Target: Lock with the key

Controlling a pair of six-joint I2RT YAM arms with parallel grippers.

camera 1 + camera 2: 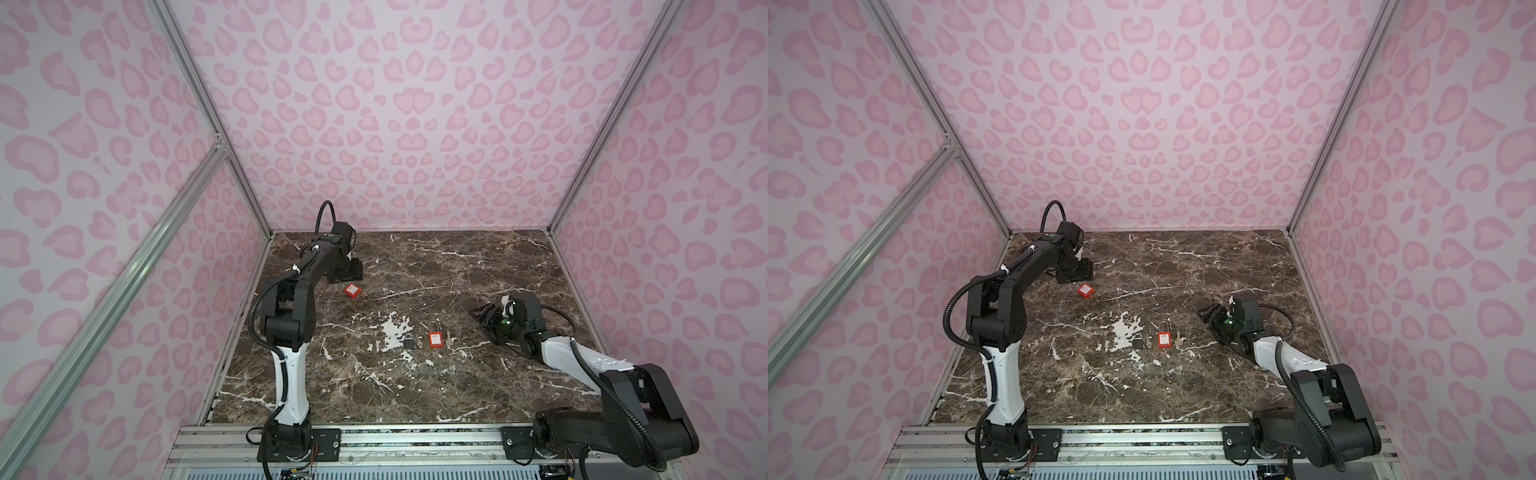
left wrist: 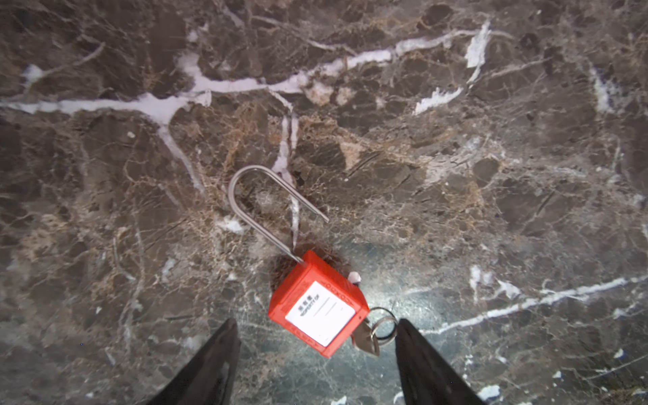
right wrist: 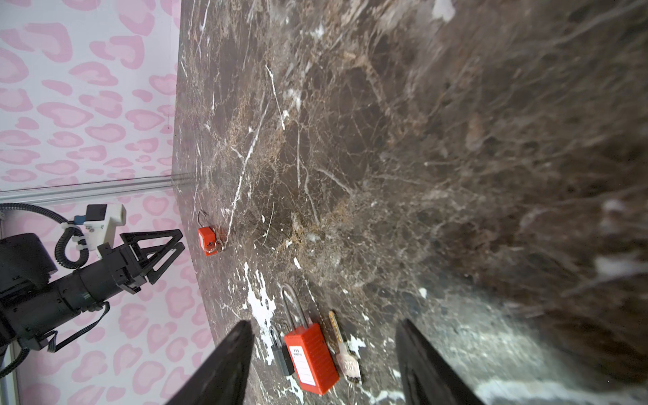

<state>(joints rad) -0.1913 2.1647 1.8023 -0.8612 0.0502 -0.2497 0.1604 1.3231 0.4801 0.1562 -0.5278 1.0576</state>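
Far left of the surface: the left arm is stretched out long, and the left claw is tipped down at the marble. That claw is released, fingers spread, nothing between them. Its tips sit just beside the far red padlock, which lies flat. The steel shackle is open, one leg free of the body. The key sits in the cylinder, with a split ring hanging off it.

Likely step is closing this lock. Best approach:
- Pin the red body.
- Line the free leg up with its hole and press it home.
- Pinch the key's flat bow, not the ring, which would probably slip.

The right arm lies low at the right. The right claw is also released and touches nothing. It points at a second red padlock, a small grey padlock and a loose key at mid-surface.
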